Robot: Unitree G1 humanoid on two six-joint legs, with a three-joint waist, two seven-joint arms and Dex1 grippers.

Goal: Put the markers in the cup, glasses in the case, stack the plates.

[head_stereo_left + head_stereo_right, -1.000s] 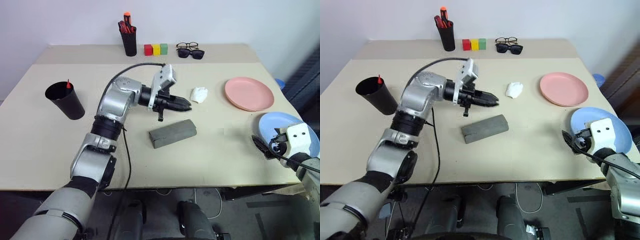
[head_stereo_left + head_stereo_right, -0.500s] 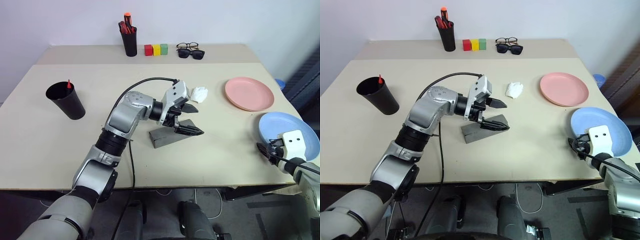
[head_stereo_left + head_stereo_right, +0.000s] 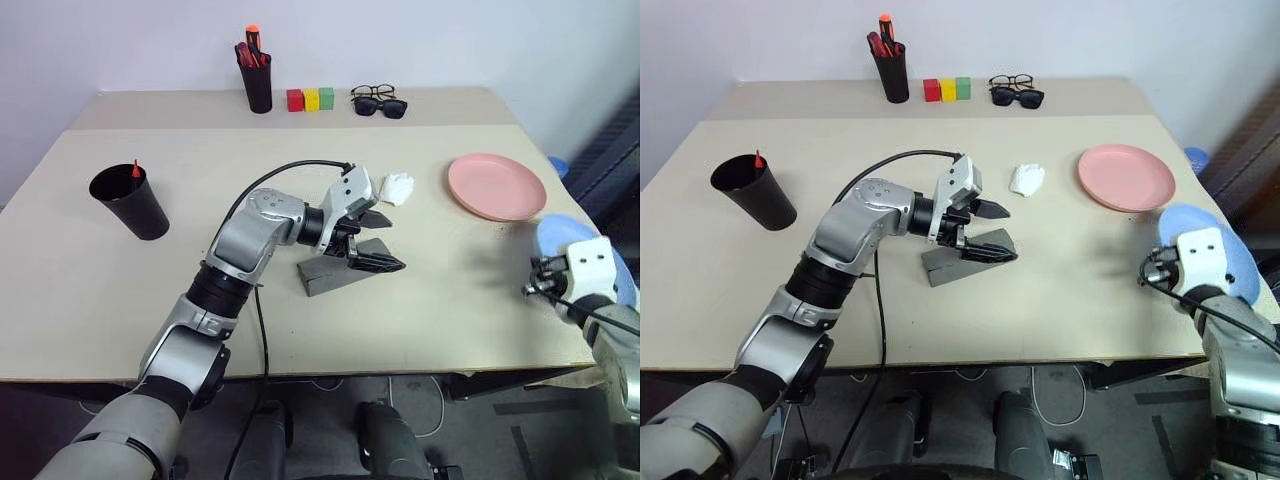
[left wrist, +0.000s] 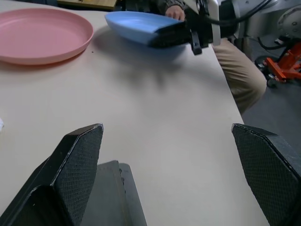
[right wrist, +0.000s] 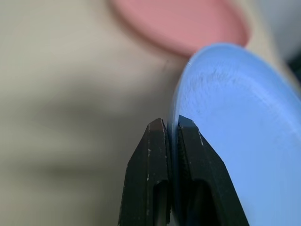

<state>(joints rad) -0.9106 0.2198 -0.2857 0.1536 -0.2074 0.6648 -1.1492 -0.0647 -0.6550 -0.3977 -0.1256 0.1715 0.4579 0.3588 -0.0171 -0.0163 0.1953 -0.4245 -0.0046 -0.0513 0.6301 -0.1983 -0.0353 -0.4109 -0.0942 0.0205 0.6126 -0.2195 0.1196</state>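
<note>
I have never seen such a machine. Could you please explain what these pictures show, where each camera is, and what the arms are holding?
It is a humanoid robot with two arms at a table. Two pictures come from its head, looking down; the other two come from cameras on its wrists. The left gripper is open over the grey case. The right gripper is shut on the rim of the blue plate, raised off the table. The pink plate lies nearby. Also there: a black cup holding one marker, a pen holder, coloured blocks, glasses and sunglasses.
</note>
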